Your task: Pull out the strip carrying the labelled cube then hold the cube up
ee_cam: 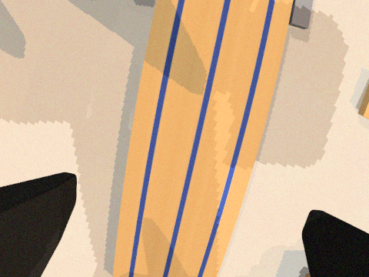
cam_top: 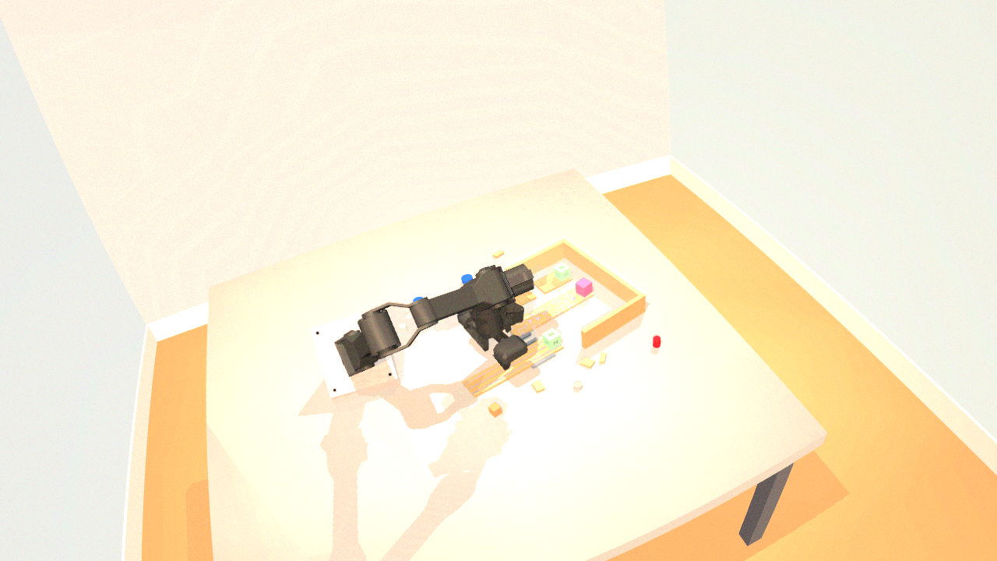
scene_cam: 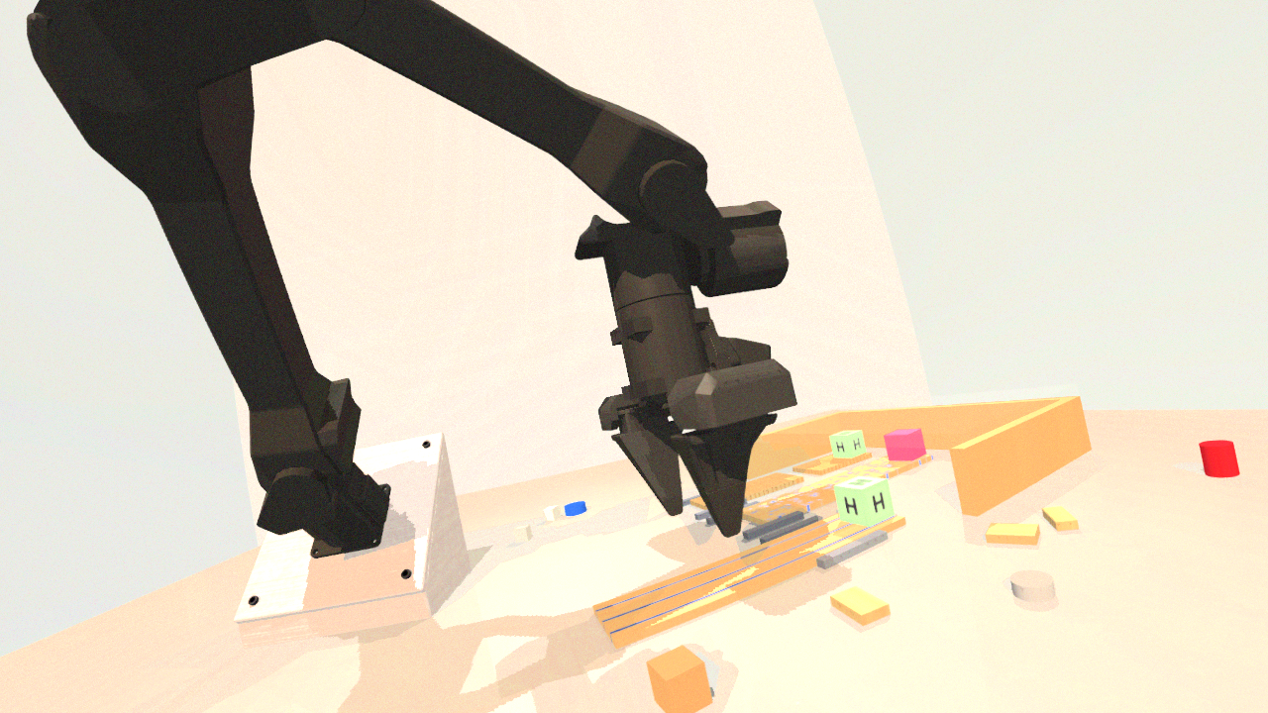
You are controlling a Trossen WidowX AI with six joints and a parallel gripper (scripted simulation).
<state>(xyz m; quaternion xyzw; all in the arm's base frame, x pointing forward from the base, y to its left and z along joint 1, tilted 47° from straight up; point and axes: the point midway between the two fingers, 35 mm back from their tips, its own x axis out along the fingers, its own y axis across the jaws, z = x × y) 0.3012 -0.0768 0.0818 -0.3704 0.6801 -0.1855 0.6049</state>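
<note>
Fingers (scene_cam: 700, 505) spread wide, nothing between them, tips hanging just above the tabletop (scene_cam: 1108, 602) over the pulled-out striped strip (scene_cam: 709, 580). In wrist view the two dark fingertips sit at lower left and lower right, w/ the orange strip (ee_cam: 205, 134) running straight up the gap between them; its near end lies out of view past the bottom edge, not touching either. Three blue lines run the strip's length, no break visible along it.

Labelled cube (scene_cam: 862, 499), pale green w/ "H H" on its face, rests on the far end of that strip, beyond the fingertips and off to their right in exterior view; apart from them, no contact. In top view the cube (cam_top: 551, 339) sits just past the gripper head.

Second green H cube (scene_cam: 846, 444) and a pink cube (scene_cam: 903, 443) lie further beyond, inside the orange-walled pen (scene_cam: 1019, 452). Grey bars (scene_cam: 851, 548) lie beside the strip near the cube. Small orange block (scene_cam: 678, 678) sits on the near side of the fingers, close to the strip's near end. Red cylinder (scene_cam: 1217, 458) well apart, far right.
</note>
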